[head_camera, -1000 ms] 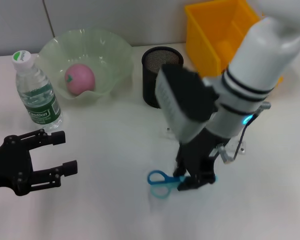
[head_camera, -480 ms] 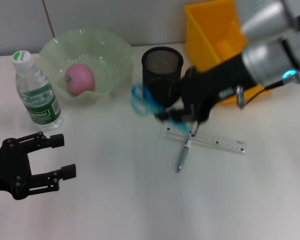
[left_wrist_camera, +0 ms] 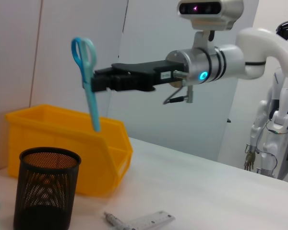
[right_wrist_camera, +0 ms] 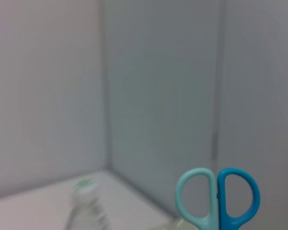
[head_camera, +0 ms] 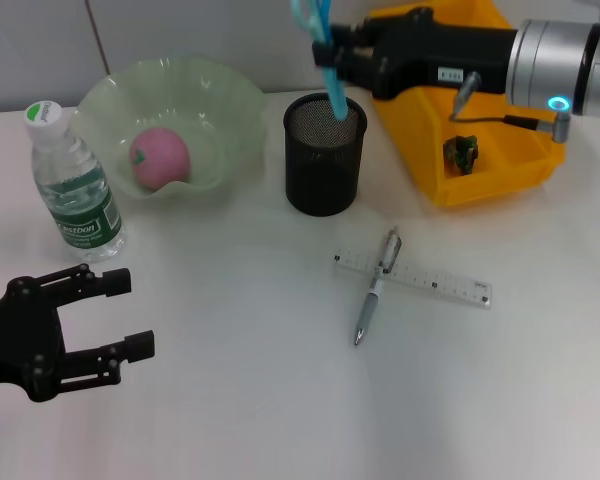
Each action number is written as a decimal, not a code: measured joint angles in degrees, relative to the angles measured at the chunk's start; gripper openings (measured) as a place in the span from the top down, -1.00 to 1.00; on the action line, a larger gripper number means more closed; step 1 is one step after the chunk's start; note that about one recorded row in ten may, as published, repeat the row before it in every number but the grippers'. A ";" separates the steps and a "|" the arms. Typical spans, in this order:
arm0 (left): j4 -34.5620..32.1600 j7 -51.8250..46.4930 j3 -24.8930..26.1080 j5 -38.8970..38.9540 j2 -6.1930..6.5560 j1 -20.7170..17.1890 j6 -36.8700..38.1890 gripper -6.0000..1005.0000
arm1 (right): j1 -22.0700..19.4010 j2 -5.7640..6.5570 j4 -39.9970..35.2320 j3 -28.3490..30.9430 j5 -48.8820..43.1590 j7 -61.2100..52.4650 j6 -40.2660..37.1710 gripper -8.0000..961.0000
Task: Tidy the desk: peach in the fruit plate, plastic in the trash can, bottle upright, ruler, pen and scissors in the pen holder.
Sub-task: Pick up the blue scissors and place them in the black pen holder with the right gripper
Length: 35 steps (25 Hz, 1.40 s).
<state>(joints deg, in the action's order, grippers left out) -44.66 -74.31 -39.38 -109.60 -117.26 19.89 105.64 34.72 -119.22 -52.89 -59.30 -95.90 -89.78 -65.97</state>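
I had the right gripper (head_camera: 342, 55) clamped on the blue-handled scissors (head_camera: 320, 45), holding them handles-up w/ the blade tip just above the rim of the black mesh pen holder (head_camera: 324, 153), not inside it yet. Left gripper (head_camera: 100, 315) hovered above the table's left side w/ its fingers spread, gripping nothing. The clear plastic ruler (head_camera: 420, 280) and silver pen (head_camera: 375, 287) lay crossed on the white table (head_camera: 230, 400), the pink peach (head_camera: 160, 157) was in the pale green glass fruit plate (head_camera: 230, 110), and the clear plastic water bottle (head_camera: 72, 190) stood upright beside it.

My right gripper (head_camera: 332, 52) black, gripping blue scissors (head_camera: 320, 40). Black mesh pen holder (head_camera: 324, 155); yellow bin (head_camera: 480, 170); pink peach (head_camera: 159, 157) in pale green plate (head_camera: 230, 105); clear ruler (head_camera: 435, 285).
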 joint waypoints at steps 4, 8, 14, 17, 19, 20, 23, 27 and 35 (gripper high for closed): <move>0.11 1.23 0.27 0.00 -0.31 0.14 -0.09 -0.59 | 1.08 0.03 6.68 -0.31 9.25 6.80 6.61 0.45; 0.98 3.68 0.28 0.01 -0.66 0.38 -0.64 -0.59 | 2.43 0.06 9.95 0.02 11.16 7.64 8.90 0.45; 3.47 3.70 0.27 -0.34 -0.06 2.44 -2.20 -0.59 | 4.34 0.08 14.02 -0.06 11.37 7.63 12.19 0.44; 3.51 3.83 0.27 -0.35 0.00 2.62 -2.85 -0.59 | 5.00 0.08 15.71 0.15 11.40 7.63 12.71 0.43; 3.52 4.08 0.27 -0.35 0.01 2.69 -3.04 -0.59 | 5.39 0.04 17.36 0.27 11.46 7.79 13.68 0.43; 3.52 4.08 0.27 -0.35 0.01 2.69 -3.04 -0.59 | 5.39 0.04 17.36 0.27 11.46 7.79 13.68 0.43; 3.52 4.71 0.24 -0.26 0.01 2.75 -3.15 -0.59 | 5.76 -0.02 19.12 0.12 12.75 8.05 14.44 0.42; 3.64 5.70 0.19 -0.27 -0.26 3.18 -3.22 -0.59 | 6.08 -0.02 20.85 -0.23 14.73 9.39 14.91 0.42; 3.70 5.94 -0.16 -0.19 -0.50 3.33 -2.83 -0.59 | 7.36 -0.12 24.42 -0.65 15.21 12.41 15.29 0.40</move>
<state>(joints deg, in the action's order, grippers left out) -40.95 -68.37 -39.54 -109.80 -117.75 23.22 102.81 42.08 -119.34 -28.46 -59.96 -80.68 -77.37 -50.68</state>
